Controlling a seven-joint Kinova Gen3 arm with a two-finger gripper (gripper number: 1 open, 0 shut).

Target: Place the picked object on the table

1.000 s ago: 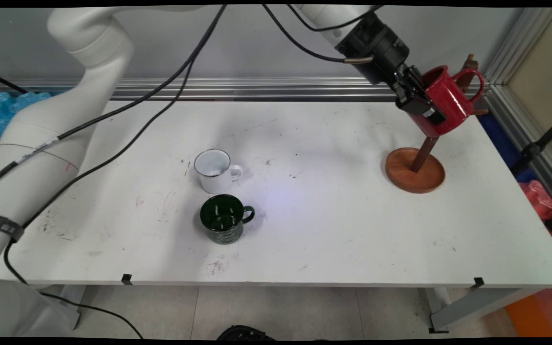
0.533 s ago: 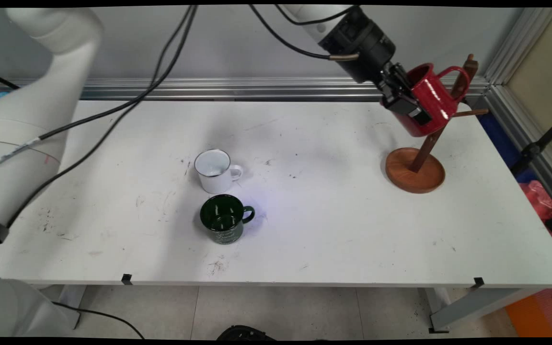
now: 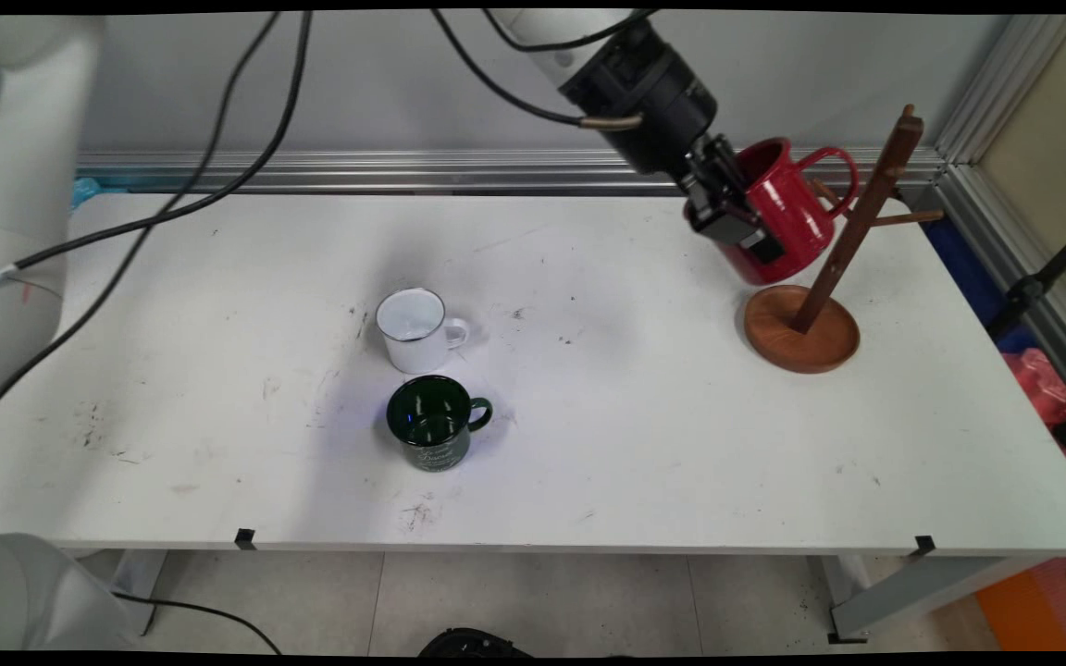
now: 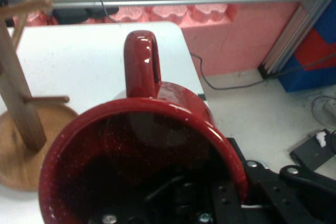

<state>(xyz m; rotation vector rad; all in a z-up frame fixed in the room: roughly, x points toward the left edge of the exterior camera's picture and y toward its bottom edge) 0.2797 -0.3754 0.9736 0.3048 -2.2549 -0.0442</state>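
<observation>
**Gripping a red mug beside the wooden mug tree**

Holding the red mug (image 3: 778,220) by its wall, my gripper (image 3: 737,217) is clamped on it, one finger inside the rim and one outside. I have it in the air, tilted, its handle (image 4: 142,69) turned toward the mug tree (image 3: 829,268). The mug hangs just left of the tree's leaning post, above the edge of its round base, clear of the pegs. Well to the left of the tree, on the white table (image 3: 644,444), stand a white mug (image 3: 415,329) and, just in front of it, a green mug (image 3: 431,424), both upright.
</observation>
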